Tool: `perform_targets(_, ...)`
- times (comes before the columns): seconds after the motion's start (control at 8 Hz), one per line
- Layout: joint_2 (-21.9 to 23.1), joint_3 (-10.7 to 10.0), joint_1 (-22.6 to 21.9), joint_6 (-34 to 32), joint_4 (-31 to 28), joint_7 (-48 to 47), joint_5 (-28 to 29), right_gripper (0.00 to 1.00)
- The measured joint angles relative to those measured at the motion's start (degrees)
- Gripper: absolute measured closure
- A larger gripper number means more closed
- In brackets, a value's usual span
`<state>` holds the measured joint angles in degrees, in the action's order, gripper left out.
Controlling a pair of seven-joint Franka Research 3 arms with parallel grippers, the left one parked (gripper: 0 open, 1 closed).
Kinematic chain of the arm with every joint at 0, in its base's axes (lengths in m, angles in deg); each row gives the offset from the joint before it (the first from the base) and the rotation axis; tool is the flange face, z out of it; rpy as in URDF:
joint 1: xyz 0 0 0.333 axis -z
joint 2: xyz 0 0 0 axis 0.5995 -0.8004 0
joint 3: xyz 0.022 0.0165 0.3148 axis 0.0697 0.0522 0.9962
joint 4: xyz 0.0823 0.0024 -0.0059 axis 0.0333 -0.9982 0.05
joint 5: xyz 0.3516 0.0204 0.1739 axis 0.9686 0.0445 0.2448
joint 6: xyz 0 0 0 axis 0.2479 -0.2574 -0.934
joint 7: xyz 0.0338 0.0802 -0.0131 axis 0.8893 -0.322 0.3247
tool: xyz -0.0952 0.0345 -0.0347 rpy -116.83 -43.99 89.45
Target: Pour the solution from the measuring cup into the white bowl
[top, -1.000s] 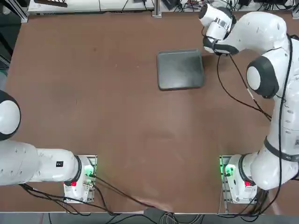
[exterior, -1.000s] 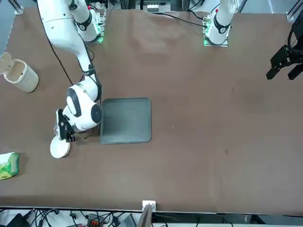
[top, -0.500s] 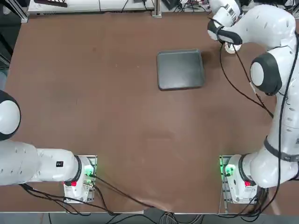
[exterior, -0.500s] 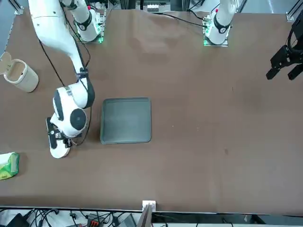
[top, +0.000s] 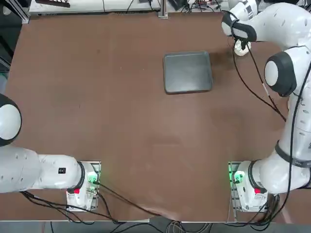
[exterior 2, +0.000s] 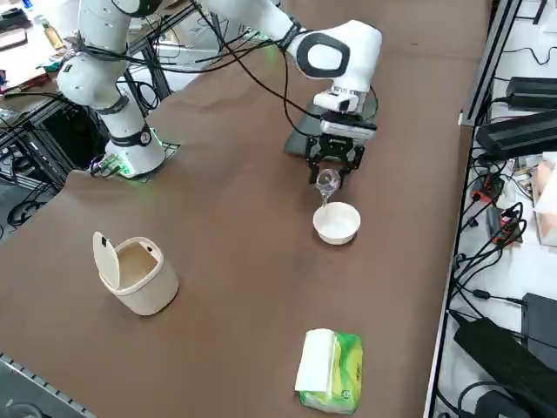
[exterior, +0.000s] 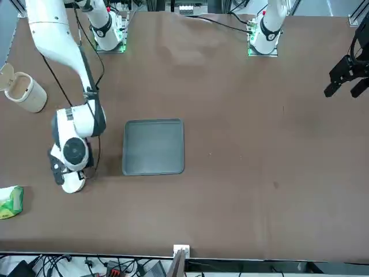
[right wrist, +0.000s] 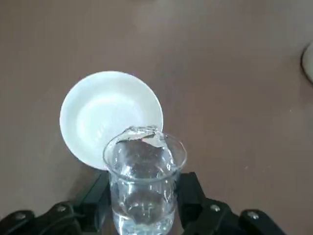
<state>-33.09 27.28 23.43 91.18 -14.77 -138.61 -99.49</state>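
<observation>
The right tool [exterior 2: 335, 173] is hanging over the far right part of the brown counter [top: 121, 121], its two black fingers [right wrist: 193, 193] clamped on the sides of the measuring cup [right wrist: 143, 178], which is being held clear of the counter surface. The small clear glass cup is carrying clear liquid, and its rim is sitting just over the edge of the white bowl [right wrist: 108, 115], with the lip of the cup overlapping the bowl's rim in the wrist view. In the right side view the measuring cup [exterior 2: 327, 182] is hanging between the fingers directly above the bowl [exterior 2: 337, 222], close to it but not touching. The bowl is standing on the counter to the right of the dark grey tray [top: 187, 72], well apart from it, and in the overhead view only a sliver of the bowl [top: 241, 48] is showing under the arm's wrist. In the front view the bowl [exterior: 72, 183] is peeking out beneath the wrist too. Further along the right edge of the counter, nearer the robot, an off-white cylindrical container [exterior 2: 142, 275] with its flip lid raised is standing upright, and a green and white packet [exterior 2: 331, 368] is lying beyond the bowl toward the far edge.
</observation>
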Motion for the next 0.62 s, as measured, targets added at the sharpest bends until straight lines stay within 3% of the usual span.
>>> perform_targets(0.62, 0.7, -0.3, 3.5, 0.3, 1.5, 12.7, 10.6, 0.26)
